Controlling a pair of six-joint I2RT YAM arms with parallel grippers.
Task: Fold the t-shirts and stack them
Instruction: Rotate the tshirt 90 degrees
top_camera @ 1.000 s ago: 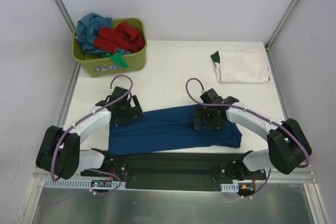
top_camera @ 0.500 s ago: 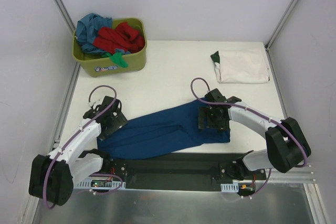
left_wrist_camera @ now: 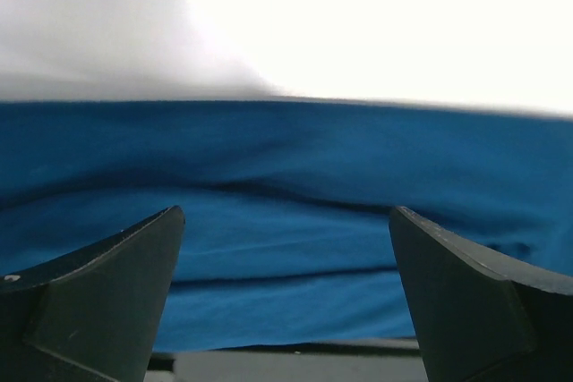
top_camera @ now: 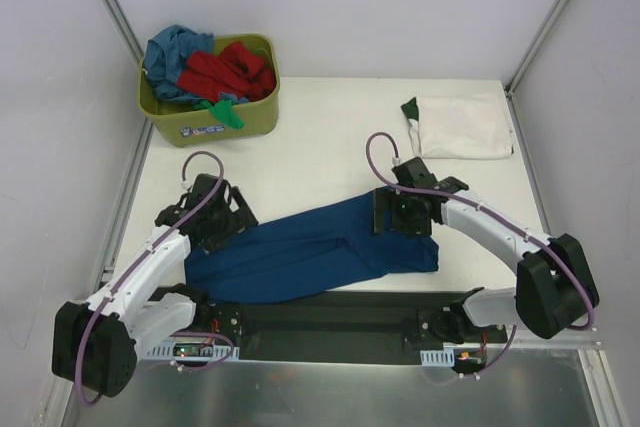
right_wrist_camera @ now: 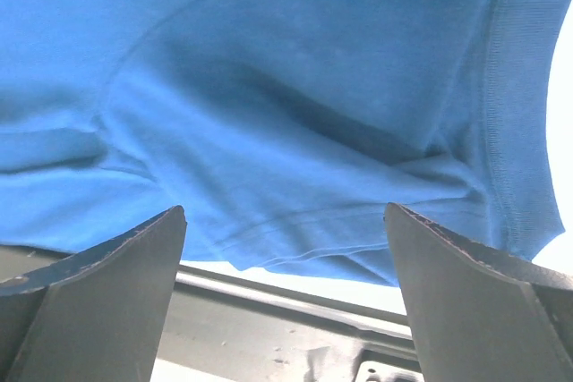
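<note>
A dark navy blue t-shirt (top_camera: 310,250) lies folded into a long band across the near part of the table; it crosses the left wrist view (left_wrist_camera: 286,185) and fills the right wrist view (right_wrist_camera: 269,105). My left gripper (top_camera: 222,222) is open and empty, just over the shirt's left end. My right gripper (top_camera: 405,217) is open and empty above the shirt's right end. A folded white t-shirt (top_camera: 462,126) lies at the back right with a dark green one (top_camera: 410,108) under its left edge. Red (top_camera: 225,69) and teal (top_camera: 170,47) shirts sit in the tub.
The olive-green plastic tub (top_camera: 215,119) stands at the back left corner. A black base rail (top_camera: 330,309) runs along the near table edge. White walls and metal frame posts enclose the table on three sides.
The left gripper swung out left, then back up to the shirt's left end. The right gripper moved away from me. The shirt's right end was drawn in and the band now lies slanted.
</note>
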